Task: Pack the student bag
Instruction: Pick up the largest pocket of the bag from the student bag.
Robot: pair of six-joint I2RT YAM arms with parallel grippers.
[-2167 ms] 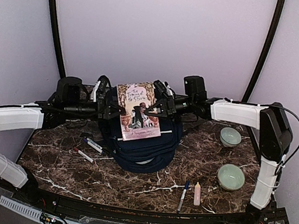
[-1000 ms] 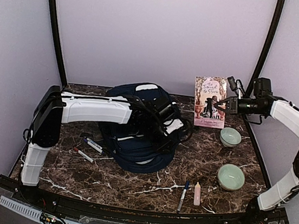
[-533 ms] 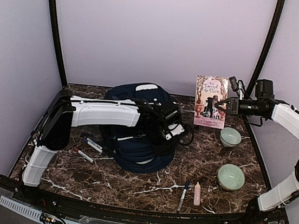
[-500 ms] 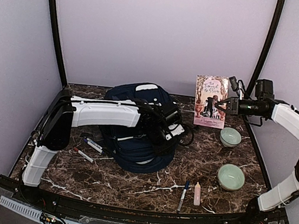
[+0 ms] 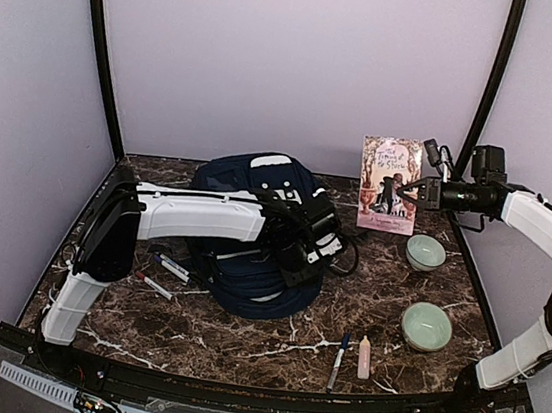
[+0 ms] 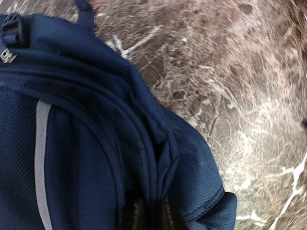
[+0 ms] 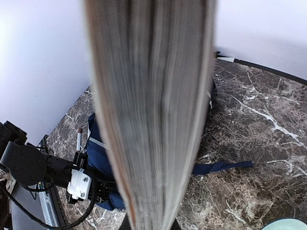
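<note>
The student bag (image 5: 234, 176), a large navy-blue fabric backpack, lies on the dark marble table (image 5: 238, 348). Your left gripper (image 6: 152, 218) pinches its fold; right of the bag, your right gripper (image 5: 406, 190) clamps a pink paperback (image 5: 388, 185). A slipping fold could close the opening.

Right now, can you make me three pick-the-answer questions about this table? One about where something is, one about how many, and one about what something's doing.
1. Where are the bowls from the bag?
A) to its left B) inside it C) to its right
2. How many bowls are there?
A) two B) one C) four
3. What is the book doing?
A) lying flat B) held upright by the right gripper C) poking out of the bag

Answers: 1 C, both sit right of the bag. 2 A, one nearer, one farther back. 3 B, the gripper is shut on its edge, away from the bag.
</note>
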